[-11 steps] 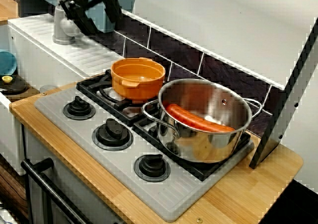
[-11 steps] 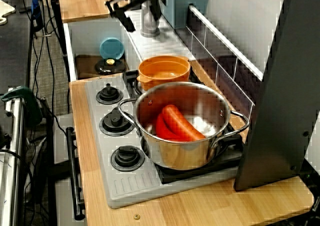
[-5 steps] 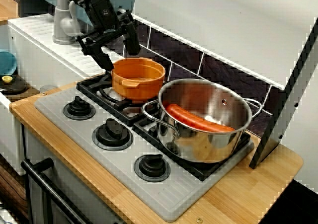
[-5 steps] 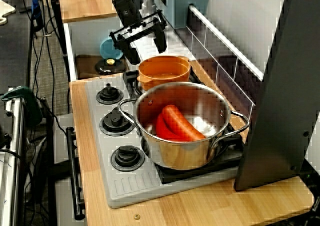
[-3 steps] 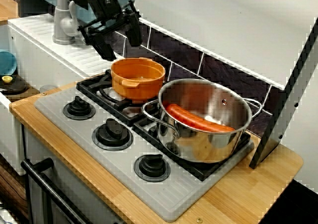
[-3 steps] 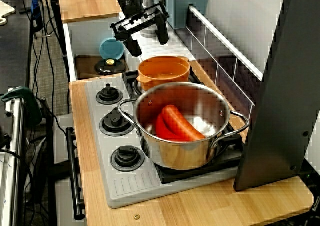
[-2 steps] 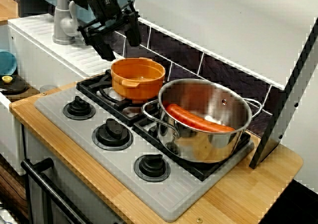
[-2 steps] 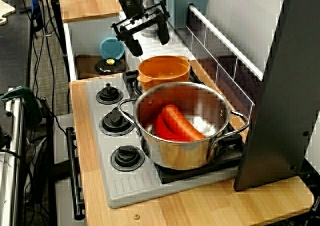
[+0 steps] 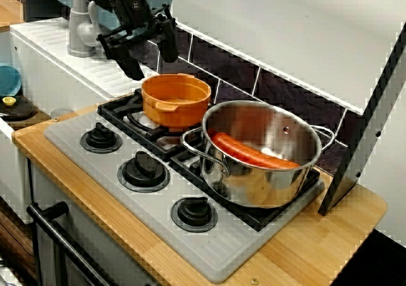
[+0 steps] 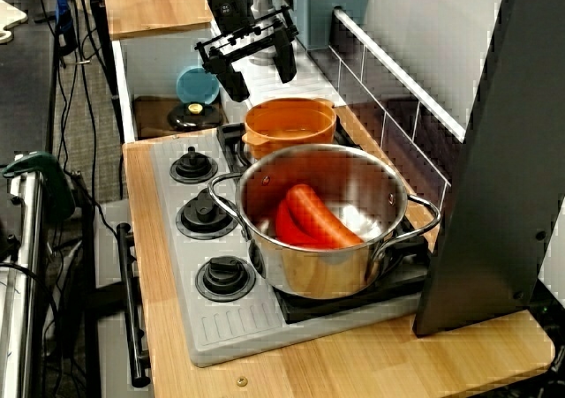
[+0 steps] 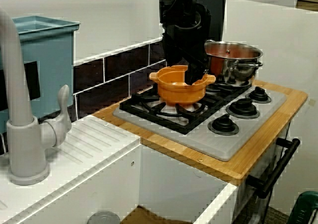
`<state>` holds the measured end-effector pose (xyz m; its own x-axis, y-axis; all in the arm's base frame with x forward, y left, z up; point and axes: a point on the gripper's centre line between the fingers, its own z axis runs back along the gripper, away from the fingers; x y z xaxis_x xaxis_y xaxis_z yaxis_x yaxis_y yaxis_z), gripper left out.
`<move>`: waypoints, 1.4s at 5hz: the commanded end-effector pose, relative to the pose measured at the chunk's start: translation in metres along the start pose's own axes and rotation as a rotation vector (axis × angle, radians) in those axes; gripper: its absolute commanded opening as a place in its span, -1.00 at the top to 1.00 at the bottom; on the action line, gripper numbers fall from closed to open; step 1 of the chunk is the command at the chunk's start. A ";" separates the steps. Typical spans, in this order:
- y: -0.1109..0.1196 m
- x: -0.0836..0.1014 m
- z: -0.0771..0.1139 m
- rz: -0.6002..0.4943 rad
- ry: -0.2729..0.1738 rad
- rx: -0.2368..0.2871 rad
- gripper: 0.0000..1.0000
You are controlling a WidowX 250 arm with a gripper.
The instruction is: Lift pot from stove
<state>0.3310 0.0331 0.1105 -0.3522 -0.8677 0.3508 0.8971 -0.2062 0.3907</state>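
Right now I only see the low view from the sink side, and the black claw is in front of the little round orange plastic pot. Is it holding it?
Observer: No. In the view from the knob side, the black gripper is wide open with nothing between its fingers. It hangs above the small round orange plastic pot, toward the pot's sink side.
Operator: And what's in the big shiny pot? I can't see down inside it.
Observer: In the view from the counter's end, the large shiny steel pot holds one long orange-red toy sausage, lying slanted across the bottom.
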 end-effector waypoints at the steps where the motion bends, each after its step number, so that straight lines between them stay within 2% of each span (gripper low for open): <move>1: 0.004 -0.009 0.010 -0.050 0.046 0.018 -1.00; 4: -0.005 -0.015 -0.001 -0.052 0.072 0.003 -1.00; 6: -0.016 -0.021 -0.019 -0.045 0.099 -0.004 -1.00; 7: -0.014 -0.021 -0.025 -0.031 0.096 0.009 -1.00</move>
<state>0.3276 0.0409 0.0672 -0.3370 -0.9010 0.2732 0.8963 -0.2182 0.3860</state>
